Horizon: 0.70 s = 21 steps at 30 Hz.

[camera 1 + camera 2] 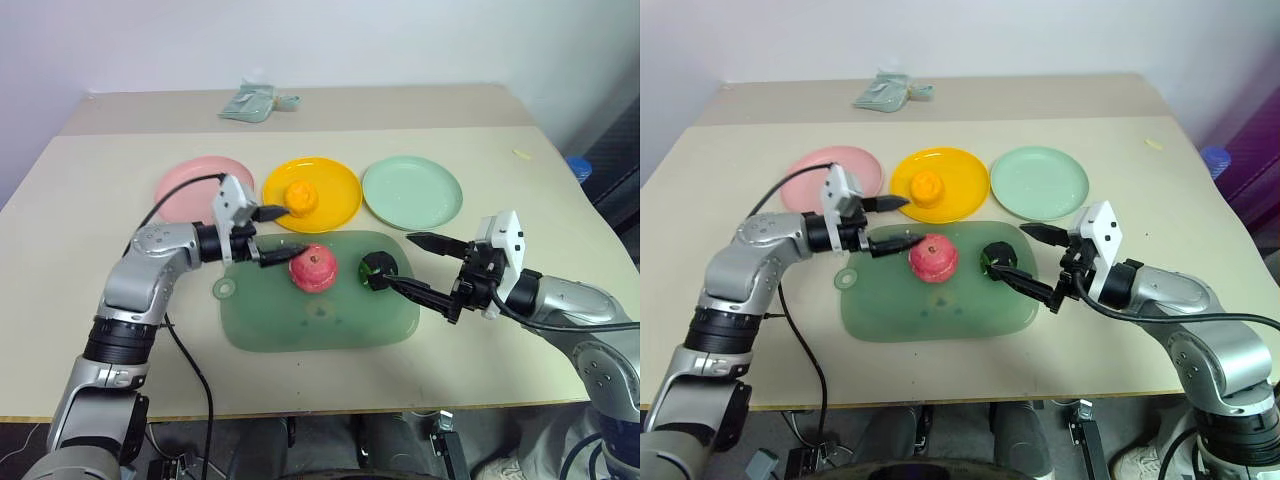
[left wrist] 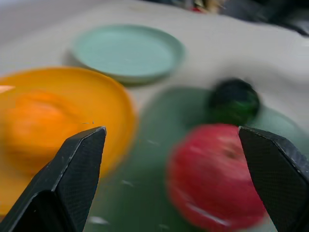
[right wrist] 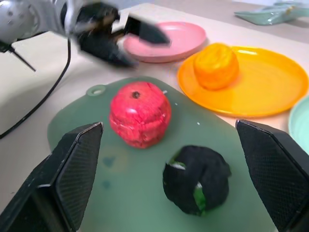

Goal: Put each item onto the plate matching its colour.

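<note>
Two claws, both spread and empty: our left claw [image 1: 268,236] beside the pink-red apple [image 1: 313,267], our right claw [image 1: 423,267] by the dark green ball [image 1: 376,268]. One orange toy [image 1: 300,197] already sits on the yellow plate [image 1: 340,180]; two remain on the green board [image 1: 300,325]. Three plates: pink plate [image 1: 185,185] and mint plate [image 1: 412,191] bare.

Three plates: one pink [image 1: 200,182], one yellow-orange [image 1: 330,190], one pale mint green [image 1: 412,191]. An orange-yellow toy food [image 1: 300,199] lies on the yellow-orange plate. The apple-like toy [image 1: 313,267] is pink-red, mottled, with a dark stem dimple. The round toy [image 1: 377,269] is black with green showing. The board [image 1: 320,320] is translucent green, the counter [image 1: 90,200] beige. Both tools' fingers [image 1: 425,296] are black.
</note>
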Motion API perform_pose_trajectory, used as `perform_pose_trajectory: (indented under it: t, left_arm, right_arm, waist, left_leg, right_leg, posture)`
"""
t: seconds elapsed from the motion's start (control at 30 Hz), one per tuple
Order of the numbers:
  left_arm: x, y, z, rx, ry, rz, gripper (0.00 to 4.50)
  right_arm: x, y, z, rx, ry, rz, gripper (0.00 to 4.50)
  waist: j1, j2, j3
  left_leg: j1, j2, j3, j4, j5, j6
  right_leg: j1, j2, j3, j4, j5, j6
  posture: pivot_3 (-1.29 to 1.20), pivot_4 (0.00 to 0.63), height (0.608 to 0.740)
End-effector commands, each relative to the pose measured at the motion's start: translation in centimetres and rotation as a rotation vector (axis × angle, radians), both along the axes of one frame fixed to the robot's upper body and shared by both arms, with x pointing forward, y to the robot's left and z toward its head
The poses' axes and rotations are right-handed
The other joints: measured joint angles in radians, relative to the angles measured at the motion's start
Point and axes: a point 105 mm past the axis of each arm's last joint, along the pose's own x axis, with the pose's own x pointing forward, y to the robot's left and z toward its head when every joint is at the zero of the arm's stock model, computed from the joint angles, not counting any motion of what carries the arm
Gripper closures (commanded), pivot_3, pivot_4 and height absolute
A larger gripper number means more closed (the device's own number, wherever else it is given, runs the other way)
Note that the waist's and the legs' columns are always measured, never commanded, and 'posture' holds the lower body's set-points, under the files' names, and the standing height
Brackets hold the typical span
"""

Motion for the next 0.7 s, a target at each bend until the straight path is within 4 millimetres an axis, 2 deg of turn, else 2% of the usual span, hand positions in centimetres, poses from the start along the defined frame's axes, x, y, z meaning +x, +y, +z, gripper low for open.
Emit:
perform_pose_trajectory:
  t: [0.03, 0.23, 0.3, 0.37, 0.4, 0.5, 0.6, 0.63, 0.7]
  left_arm:
    - [-0.6, -1.0, -0.7, 0.074, -0.02, -0.038, 0.04]
    - [-0.7, -1.5, -2.6, 0.145, 0.013, -0.046, 0.04]
    - [-0.7, -1.5, -2.7, 0.13, 0.03, -0.045, 0.54]
    - [-0.6, -1.6, -2.2, 0.092, 0.034, -0.042, 1.19]
    - [-0.5, -1.5, -1.9, 0.08, 0.028, -0.032, 1.34]
    - [0.1, -1.1, -0.8, 0.019, 0.021, 0.0, 1.34]
    - [1.5, 0.3, 1.6, -0.117, -0.005, 0.102, 1.34]
    - [2.3, 1.2, 2.6, -0.164, -0.031, 0.161, 1.34]
    - [4.7, 4.1, 4.3, -0.245, -0.088, 0.361, 1.34]
  right_arm:
    - [0.1, 0.4, 0.7, 0.011, -0.039, 0.021, 0.0]
    - [0.1, 0.8, 0.8, 0.008, -0.047, 0.023, 0.0]
    - [0.1, 0.8, 0.9, 0.01, -0.05, 0.019, 0.0]
    - [0.0, 0.8, 0.9, 0.011, -0.051, 0.015, 0.0]
    - [0.0, 0.8, 0.9, 0.01, -0.051, 0.014, 0.0]
    - [0.0, 0.7, 0.9, 0.011, -0.052, 0.008, 0.0]
    - [-0.1, 0.5, 0.8, 0.011, -0.053, 0.001, 0.0]
    - [-0.1, 0.4, 0.8, 0.011, -0.054, -0.001, 0.0]
    - [-0.2, 0.3, 0.7, 0.011, -0.056, -0.005, 0.0]
  waist:
    - [-0.003, 0.0, 0.0]
    - [-0.009, 0.0, 0.0]
    - [-0.009, 0.0, 0.0]
    - [-0.009, 0.0, 0.0]
    - [-0.009, 0.0, 0.0]
    - [-0.009, 0.0, 0.0]
    - [-0.008, 0.0, 0.0]
    - [-0.008, 0.0, 0.0]
    - [-0.007, 0.0, 0.0]
  left_leg:
    - [0.0, 0.0, 0.0, 0.0, 0.0, 0.0]
    - [0.001, 0.0, 0.0, 0.0, 0.0, 0.0]
    - [0.001, 0.0, 0.0, 0.0, 0.0, 0.0]
    - [0.001, 0.0, 0.0, 0.0, 0.0, 0.0]
    - [0.001, 0.001, 0.0, 0.0, 0.0, 0.0]
    - [0.001, 0.001, 0.0, 0.0, 0.0, 0.0]
    - [0.0, 0.001, 0.0, 0.0, 0.0, 0.0]
    - [0.0, 0.001, 0.0, 0.0, 0.0, 0.0]
    - [0.0, 0.001, 0.0, 0.0, 0.0, 0.0]
  right_leg:
    - [0.0, 0.0, 0.0, 0.0, 0.0, 0.0]
    - [0.0, 0.001, 0.0, 0.0, 0.0, 0.0]
    - [0.0, 0.002, 0.0, 0.0, 0.0, 0.0]
    - [0.0, 0.001, 0.0, 0.0, 0.0, 0.0]
    - [0.0, 0.001, 0.0, 0.0, 0.0, 0.0]
    - [0.0, 0.001, 0.0, 0.0, 0.0, 0.0]
    - [0.0, 0.001, 0.0, 0.0, 0.0, 0.0]
    - [0.0, 0.001, 0.0, 0.0, 0.0, 0.0]
    - [0.0, 0.001, 0.0, 0.0, 0.0, 0.0]
  posture:
    - [0.0, 0.15, 0.74]
    - [0.0, 0.15, 0.74]
    - [0.0, 0.15, 0.74]
    - [0.0, 0.15, 0.74]
    - [0.0, 0.15, 0.74]
    - [0.0, 0.15, 0.74]
    - [0.0, 0.15, 0.74]
    - [0.0, 0.15, 0.74]
    - [0.0, 0.15, 0.74]
